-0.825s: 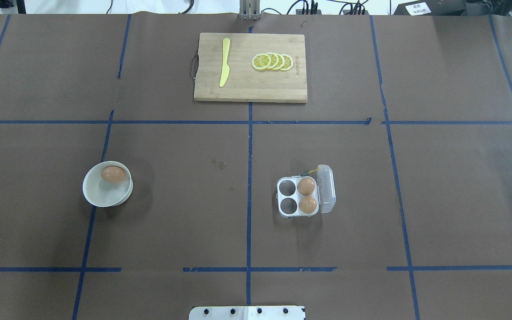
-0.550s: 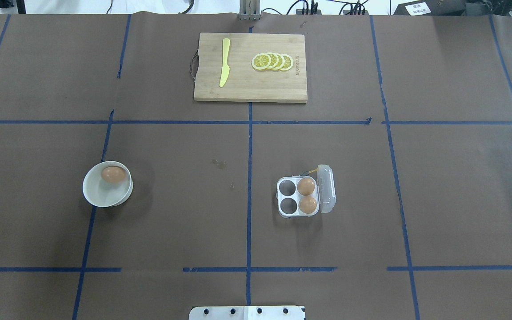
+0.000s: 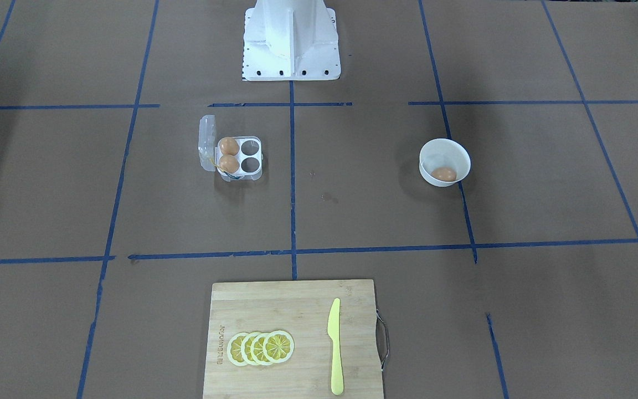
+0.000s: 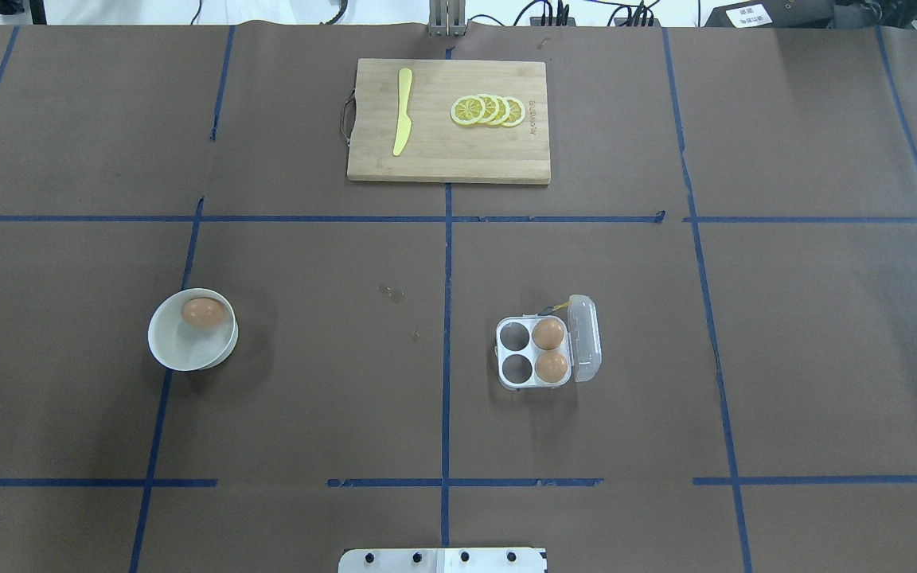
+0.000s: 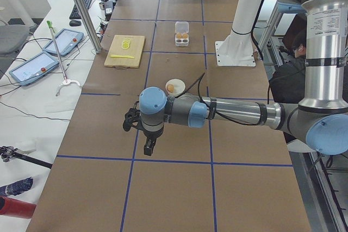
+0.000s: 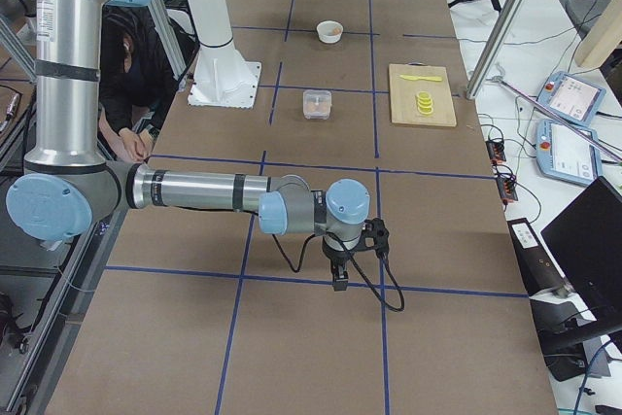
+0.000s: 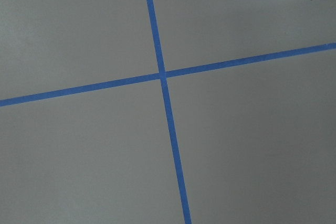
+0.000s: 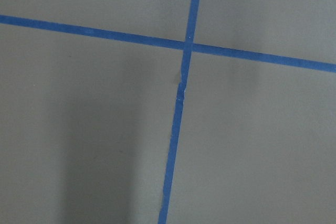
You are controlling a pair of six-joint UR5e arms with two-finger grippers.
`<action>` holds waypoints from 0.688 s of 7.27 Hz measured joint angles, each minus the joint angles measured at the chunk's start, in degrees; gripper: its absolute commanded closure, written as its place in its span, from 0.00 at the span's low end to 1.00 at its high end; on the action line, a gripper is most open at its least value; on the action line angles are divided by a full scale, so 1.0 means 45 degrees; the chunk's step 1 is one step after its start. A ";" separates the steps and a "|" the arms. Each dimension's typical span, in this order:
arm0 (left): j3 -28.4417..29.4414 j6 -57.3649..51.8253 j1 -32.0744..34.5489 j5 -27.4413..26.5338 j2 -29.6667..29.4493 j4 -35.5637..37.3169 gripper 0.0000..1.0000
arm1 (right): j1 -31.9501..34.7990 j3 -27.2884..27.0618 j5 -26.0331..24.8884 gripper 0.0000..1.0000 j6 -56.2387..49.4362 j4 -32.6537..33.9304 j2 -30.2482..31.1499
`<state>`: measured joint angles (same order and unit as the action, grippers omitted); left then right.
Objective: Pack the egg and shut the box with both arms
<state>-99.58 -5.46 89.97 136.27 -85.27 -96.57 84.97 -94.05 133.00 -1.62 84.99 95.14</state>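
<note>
Since the egg (image 4: pixel 203 312) lies in the bowl (image 4: pixel 180 348) at the robot's left, the left gripper (image 5: pixel 148 146) is nearer. Whether it or the right gripper (image 6: pixel 338 276) is apart, I cannot tell.

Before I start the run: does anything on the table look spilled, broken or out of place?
Nothing serious. The egg sits whole in the bowl, and the box is open and upright. Only oddity: small faint stains on the table paper between them.

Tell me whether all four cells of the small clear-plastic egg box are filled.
No, only two brown eggs sit in the clear-plastic box, and its other two cells are empty.
</note>
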 measured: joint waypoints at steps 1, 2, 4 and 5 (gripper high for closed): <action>0.0123 0.0033 -0.0012 0.0016 -0.0001 -0.0981 0.00 | -0.0073 -0.0012 -0.0006 0.00 0.0034 0.0000 -0.0199; 0.0239 0.0061 -0.0022 0.0012 -0.0035 -0.2406 0.00 | -0.0100 -0.0031 -0.0010 0.00 0.0049 0.0000 -0.0531; 0.0760 0.0118 -0.0044 0.0007 -0.0199 -0.6107 0.00 | -0.0111 -0.0032 -0.0005 0.00 0.0062 0.0013 -0.1222; 0.1324 0.0396 -0.0052 0.0176 -0.0455 -0.7397 0.00 | -0.0109 -0.0025 0.0091 0.00 0.0062 0.0017 -0.1373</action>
<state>-93.62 -3.68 89.73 137.06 -87.32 -129.85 84.48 -94.16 133.41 -1.34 85.07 88.96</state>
